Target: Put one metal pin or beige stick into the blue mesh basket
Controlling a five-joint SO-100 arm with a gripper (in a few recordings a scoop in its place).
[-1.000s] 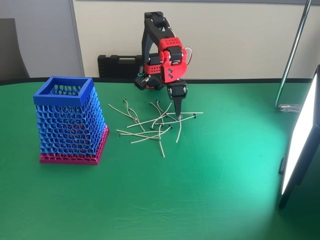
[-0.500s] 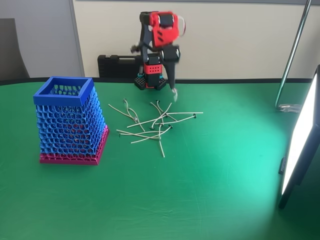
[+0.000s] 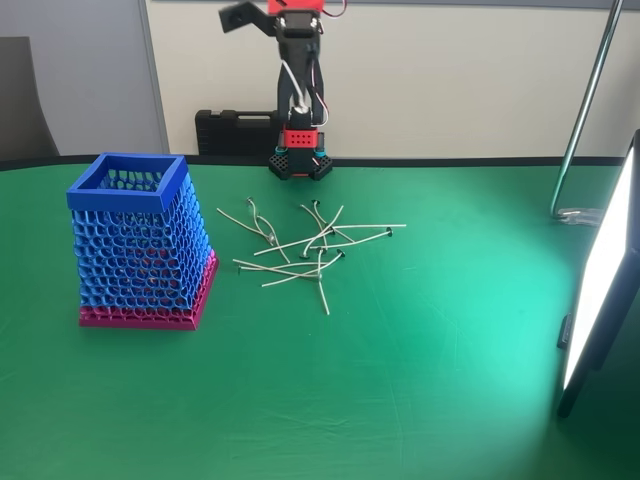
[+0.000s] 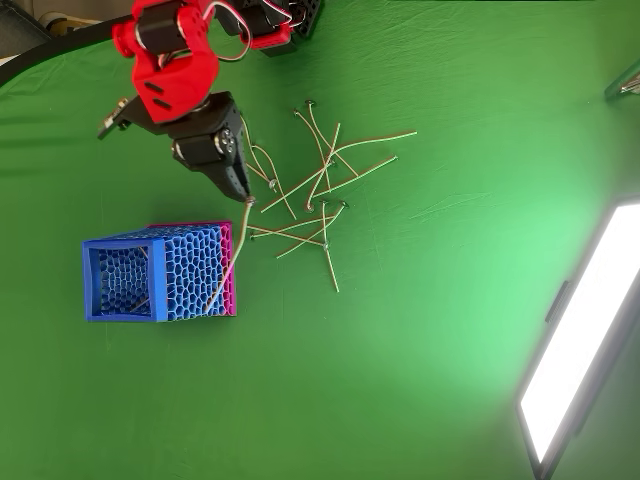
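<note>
The gripper point(image 4: 246, 196) is pinched shut on the metal pin point(image 4: 228, 258), which dangles from its tips, pale and slightly bowed. I'd swing it further over the blue mesh basket point(image 4: 125, 243), square its rim under the pin's low end, then release.

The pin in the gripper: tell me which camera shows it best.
The overhead view. There the gripper pinches the top of one metal pin, which hangs across the side of the blue mesh basket. In the fixed view the arm reaches to the picture's top edge and I cannot make out the held pin.
</note>
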